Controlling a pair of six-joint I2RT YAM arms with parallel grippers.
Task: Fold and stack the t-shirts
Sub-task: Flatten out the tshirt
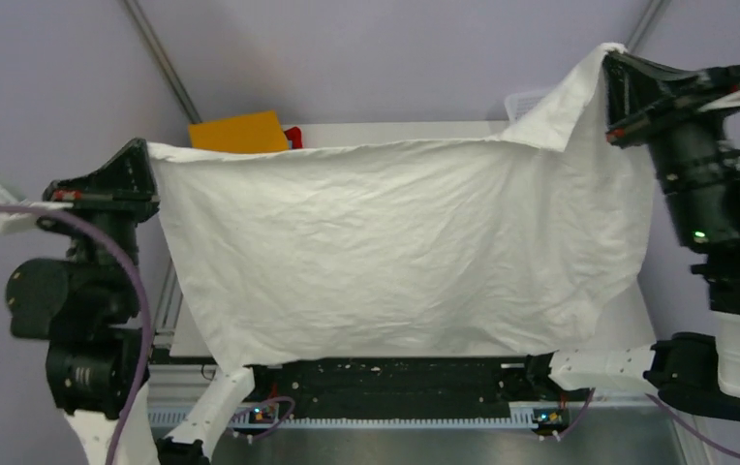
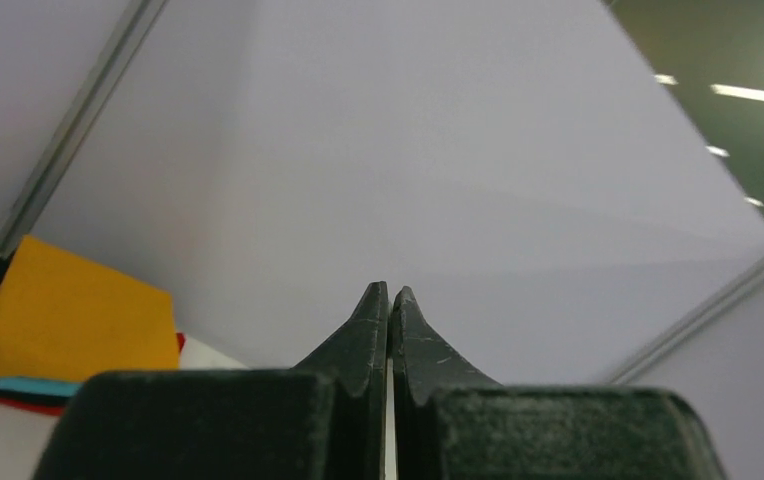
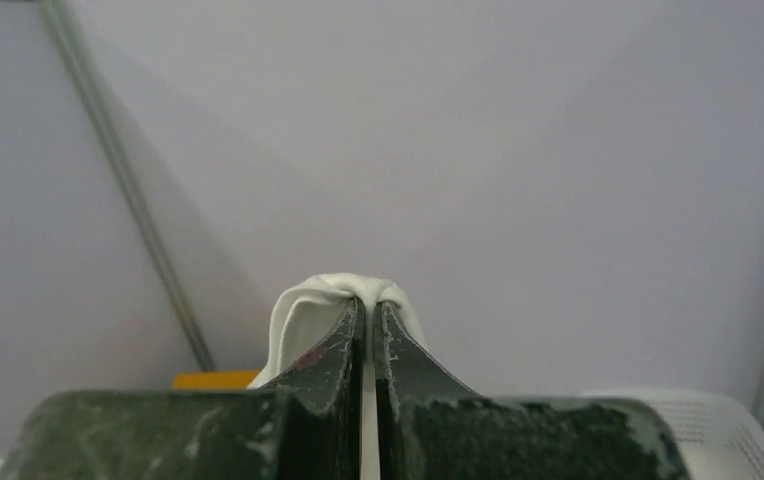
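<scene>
White t-shirt [image 1: 395, 252] fills most of the top view. It hangs as a wrinkled sheet in the air between the two arms, with the right corner held higher than the left. The lower edge drapes down toward the near side of the worktop [image 1: 395, 134]; can't tell if it touches.

Right gripper [image 1: 616, 68]: fingers pinched on the upper right corner. The right wrist view shows a fold of white cloth bulging over the tips. Left gripper [image 1: 145, 155]: fingers pressed together on the upper left corner. The left wrist view shows only a thin white sliver in the gap, so that bite looks shallow.

Handling, my read: light, soft cotton with no stiffness, so it sags wherever it isn't held. It should grip fine, but a shallow corner pinch can creep out under tension. Best holds are corners and seam or hem edges, where the cloth is doubled. Keep the top edge taut when laying it down or the wrinkles get folded in.

Folded stack at the far left of the worktop: orange t-shirt [image 1: 238, 133] on top, red t-shirt [image 1: 294, 136] peeking out beside it, and a teal edge [image 2: 23, 385] under the orange in the left wrist view.

White mesh basket [image 1: 526, 102] sits at the far right, mostly hidden behind the cloth.
</scene>
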